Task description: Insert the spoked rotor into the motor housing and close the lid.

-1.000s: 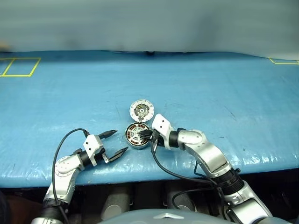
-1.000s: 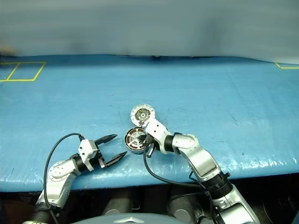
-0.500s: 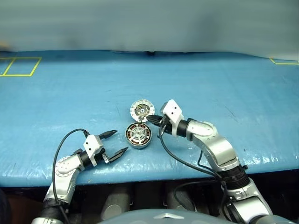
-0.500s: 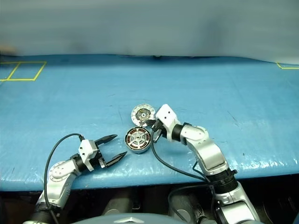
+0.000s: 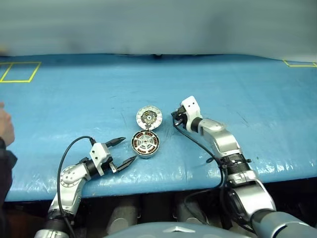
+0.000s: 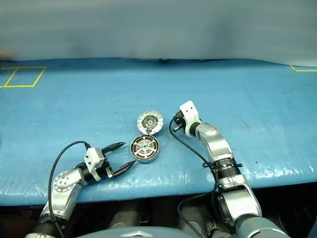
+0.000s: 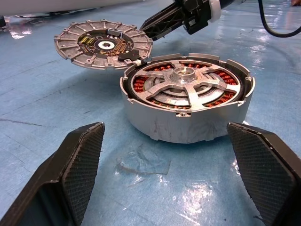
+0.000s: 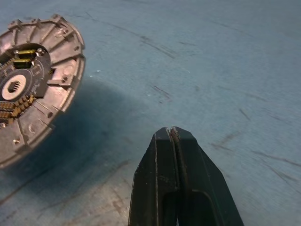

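The motor housing (image 5: 145, 144) stands on the blue table near its front edge. The spoked rotor (image 7: 186, 84) lies inside it, silver spokes over copper windings. Just behind, the lid (image 5: 149, 117) rests tilted with its near edge on the housing's far rim, its dark-centred face up. My left gripper (image 5: 129, 149) is open, level with the table, just left of the housing, its fingers (image 7: 80, 165) apart from it. To the right of the lid, my right gripper (image 5: 174, 116) is shut and empty, its fingertips (image 8: 173, 141) just above the table and a short way from the lid (image 8: 28, 89).
A person's hand (image 5: 5, 126) shows at the left edge. Yellow tape squares (image 5: 20, 72) mark the far left of the blue table (image 5: 237, 89), another (image 5: 299, 63) the far right. The table's front edge (image 5: 163, 181) runs close below the housing.
My right gripper, still shut, has drawn away from the housing, going back and to the right past the lid. A person's hand has come in at the left edge. My left gripper stayed put.
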Controlling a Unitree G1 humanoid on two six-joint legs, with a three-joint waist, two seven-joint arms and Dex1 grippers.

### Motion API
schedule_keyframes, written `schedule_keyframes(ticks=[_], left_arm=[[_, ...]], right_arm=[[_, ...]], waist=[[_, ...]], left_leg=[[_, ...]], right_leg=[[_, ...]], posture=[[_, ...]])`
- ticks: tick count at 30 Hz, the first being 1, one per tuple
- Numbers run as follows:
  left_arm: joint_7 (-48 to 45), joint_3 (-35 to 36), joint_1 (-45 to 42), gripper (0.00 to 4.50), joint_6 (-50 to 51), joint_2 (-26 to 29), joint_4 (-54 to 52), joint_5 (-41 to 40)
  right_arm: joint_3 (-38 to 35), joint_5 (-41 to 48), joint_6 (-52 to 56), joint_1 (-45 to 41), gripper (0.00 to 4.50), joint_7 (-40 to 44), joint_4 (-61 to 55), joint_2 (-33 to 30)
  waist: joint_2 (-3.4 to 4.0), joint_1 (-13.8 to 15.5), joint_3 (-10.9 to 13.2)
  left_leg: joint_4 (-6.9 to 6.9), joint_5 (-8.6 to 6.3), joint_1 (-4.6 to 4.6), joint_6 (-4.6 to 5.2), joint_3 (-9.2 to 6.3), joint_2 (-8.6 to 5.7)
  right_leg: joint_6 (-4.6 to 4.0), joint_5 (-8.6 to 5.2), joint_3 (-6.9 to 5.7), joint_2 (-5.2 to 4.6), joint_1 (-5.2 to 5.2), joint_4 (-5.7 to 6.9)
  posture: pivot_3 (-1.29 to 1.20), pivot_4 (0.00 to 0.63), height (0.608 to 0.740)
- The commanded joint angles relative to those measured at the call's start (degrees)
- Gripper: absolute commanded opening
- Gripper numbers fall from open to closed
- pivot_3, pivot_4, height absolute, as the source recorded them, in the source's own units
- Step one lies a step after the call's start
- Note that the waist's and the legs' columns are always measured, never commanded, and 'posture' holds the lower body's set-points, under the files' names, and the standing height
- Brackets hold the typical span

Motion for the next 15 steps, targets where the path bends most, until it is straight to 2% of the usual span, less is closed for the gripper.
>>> schedule_keyframes(ticks=[1,7,15], left_arm=[[-0.2,0.25,-0.19,4.44,-1.15,-0.04,-0.57,-0.16],[-0.12,0.16,0.1,4.44,-1.16,-0.01,-0.78,-0.03],[-0.02,0.15,-0.05,4.44,-1.03,0.14,-0.79,0.17]], right_arm=[[-2.16,1.94,-4.06,-3.57,0.04,2.85,4.95,1.45],[-6.31,8.88,-5.38,-7.2,0.04,12.24,11.35,5.55],[-8.4,13.38,-2.17,-8.69,0.04,21.96,13.24,6.11]], waist=[[0.01,0.04,0.01],[0.05,-0.18,0.03],[0.11,-0.31,0.06]], left_leg=[[0.0,0.0,0.0,0.0,0.0,0.0],[0.0,0.0,0.03,0.0,-0.01,0.0],[-0.02,-0.01,0.03,-0.03,-0.02,-0.01]], right_leg=[[0.0,0.0,0.0,0.02,0.0,0.01],[0.0,0.01,0.02,0.01,-0.01,0.04],[0.0,0.01,0.04,-0.18,-0.04,0.05]], posture=[[0.0,0.15,0.74],[0.0,0.15,0.74],[0.0,0.15,0.74]])
